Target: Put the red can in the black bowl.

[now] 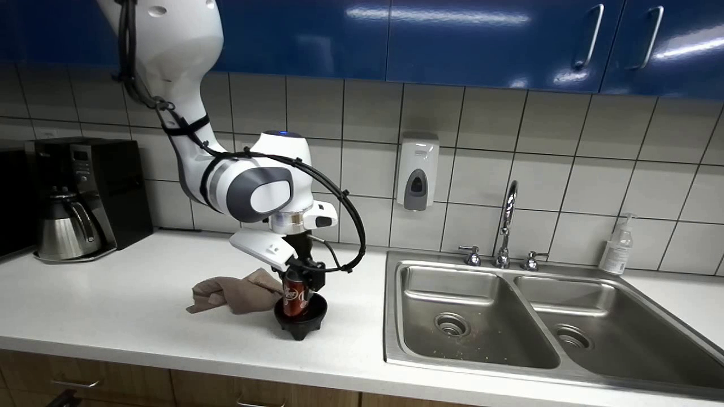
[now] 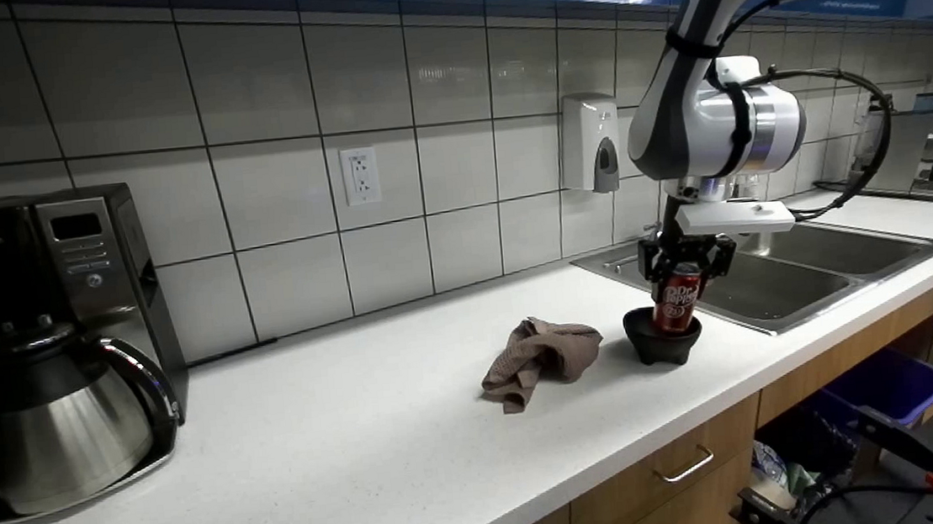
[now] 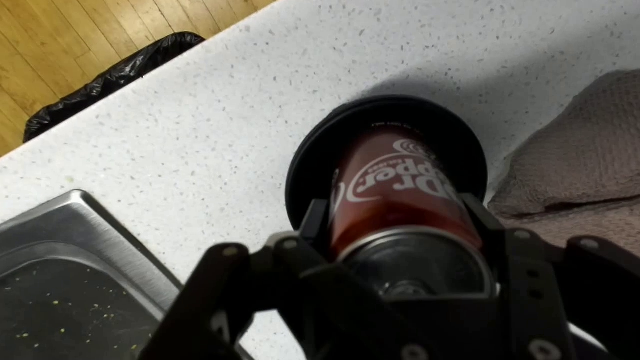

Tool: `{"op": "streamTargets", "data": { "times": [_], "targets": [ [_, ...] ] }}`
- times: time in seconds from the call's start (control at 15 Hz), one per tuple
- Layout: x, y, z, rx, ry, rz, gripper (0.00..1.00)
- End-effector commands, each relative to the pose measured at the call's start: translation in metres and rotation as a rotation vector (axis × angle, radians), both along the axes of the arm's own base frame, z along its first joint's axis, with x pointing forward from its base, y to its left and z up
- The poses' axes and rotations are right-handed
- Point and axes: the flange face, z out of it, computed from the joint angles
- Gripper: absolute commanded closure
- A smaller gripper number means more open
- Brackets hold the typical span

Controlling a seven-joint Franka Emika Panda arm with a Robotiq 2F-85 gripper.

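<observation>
Gripper (image 3: 394, 210) closed on red can (image 3: 400, 185), fingers (image 3: 314, 220) at 3 and 9 o'clock in wrist view; can tilted, lower end inside black bowl (image 3: 307, 175). Best: seat base, then part fingers evenly.

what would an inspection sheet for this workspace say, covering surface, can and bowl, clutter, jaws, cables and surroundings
Surface: white speckled counter.
Black bowl: standing on the counter.
Red can: tilted, lower end inside the bowl; whether it rests on the bottom is hidden.
Clutter: crumpled brown cloth on the counter, beside the bowl.
Jaws: closed on the can's two sides, near its top.
Cables: black cables strapped along the arm, looping out by the wrist.
Cable snags: nothing seen.
Surroundings: steel sink with small bits in one basin; coffee maker; soap dispenser on the wall.
</observation>
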Motion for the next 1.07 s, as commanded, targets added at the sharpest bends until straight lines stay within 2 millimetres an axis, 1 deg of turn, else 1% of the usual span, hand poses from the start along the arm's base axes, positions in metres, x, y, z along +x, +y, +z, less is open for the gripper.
{"op": "streamTargets", "data": {
  "times": [0.0, 0.47, 0.87, 0.93, 1.0],
  "targets": [
    [0.004, -0.003, -0.007, -0.012, -0.027, -0.001, 0.6],
    [0.003, -0.003, -0.029, -0.007, -0.013, -0.002, 0.6],
    [0.002, -0.005, -0.038, -0.001, -0.003, -0.005, 0.6],
    [0.001, -0.005, -0.039, -0.001, -0.001, -0.006, 0.25],
    [0.001, -0.005, -0.039, 0.0, 0.0, -0.007, 0.09]
  ]
}}
